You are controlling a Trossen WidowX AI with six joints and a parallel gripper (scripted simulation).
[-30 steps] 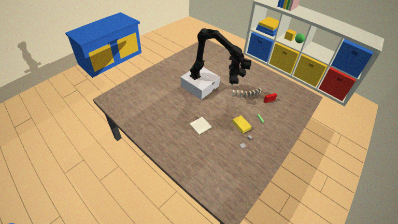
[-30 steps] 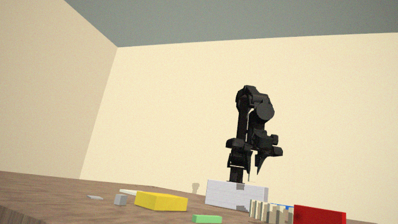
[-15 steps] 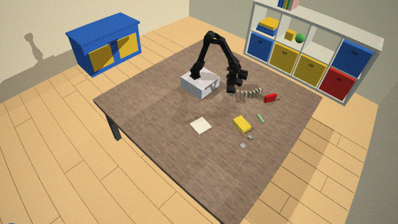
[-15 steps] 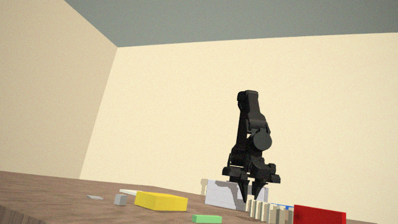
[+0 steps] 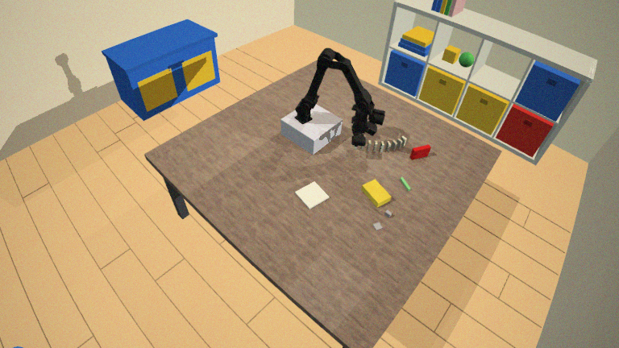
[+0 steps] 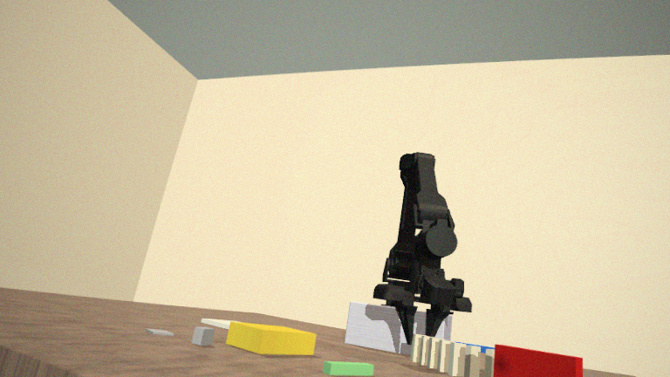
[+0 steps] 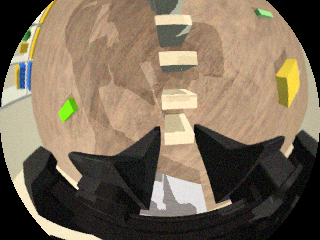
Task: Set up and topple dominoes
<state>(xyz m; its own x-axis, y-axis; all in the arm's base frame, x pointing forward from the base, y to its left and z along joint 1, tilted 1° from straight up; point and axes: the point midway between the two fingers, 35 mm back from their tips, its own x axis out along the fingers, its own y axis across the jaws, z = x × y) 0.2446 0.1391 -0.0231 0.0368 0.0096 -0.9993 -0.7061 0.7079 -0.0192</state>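
A curved row of cream dominoes (image 5: 375, 147) (image 6: 454, 359) (image 7: 178, 58) stands upright on the table. My gripper (image 5: 359, 143) (image 6: 420, 339) (image 7: 177, 129) is low at the row's end nearest the arm's base. Its fingers are parted, with a narrow gap on each side of the end domino (image 7: 179, 136). That domino appears upright between the fingertips, in line with the row and at about the same spacing. In the top view the gripper largely hides it. The far end of the row is close to a red block.
The red block (image 5: 420, 151) (image 6: 537, 360) stands beyond the far end. A yellow block (image 5: 375, 192) (image 6: 270, 338) (image 7: 288, 82), green stick (image 5: 405, 184) (image 6: 348, 368), white tile (image 5: 312, 195) and small grey cube (image 5: 388, 213) (image 6: 202, 336) lie aside. A bright green block (image 7: 68, 109) is left in the wrist view.
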